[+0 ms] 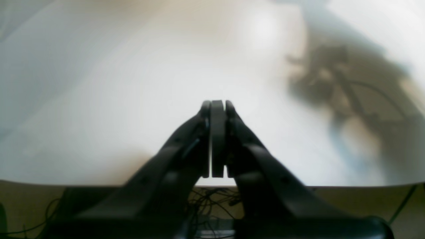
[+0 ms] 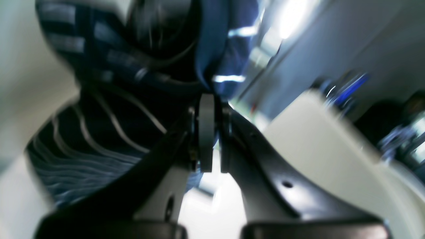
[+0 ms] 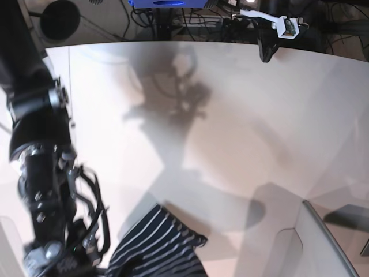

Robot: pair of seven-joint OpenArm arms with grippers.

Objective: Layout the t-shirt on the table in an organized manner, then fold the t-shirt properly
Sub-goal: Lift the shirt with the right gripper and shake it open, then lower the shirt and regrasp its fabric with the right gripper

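The right end effector (image 2: 210, 132) is pinched on a fold of the striped t-shirt (image 2: 99, 132), which bunches up beyond its tips. The left end effector (image 1: 217, 139) is pressed together with nothing in it, above the bare tabletop (image 1: 132, 99). From the base view, the t-shirt (image 3: 158, 248) sits at the tabletop's (image 3: 242, 127) near edge.

Left gripper (image 1: 218, 103): matte black, two curved fingers (image 1: 186, 139) widening toward base, flat pad faces between them. Right gripper (image 2: 210, 99): same black curved shape, grey flat pad at centre, small round hole in one finger (image 2: 287, 184), white part under other finger. Right arm (image 3: 40, 173) in base view: black cylindrical segments, silver screw heads, black cables looped along side. Left arm (image 3: 271, 29) far off: black body, white bracket on top; details too small to tell.
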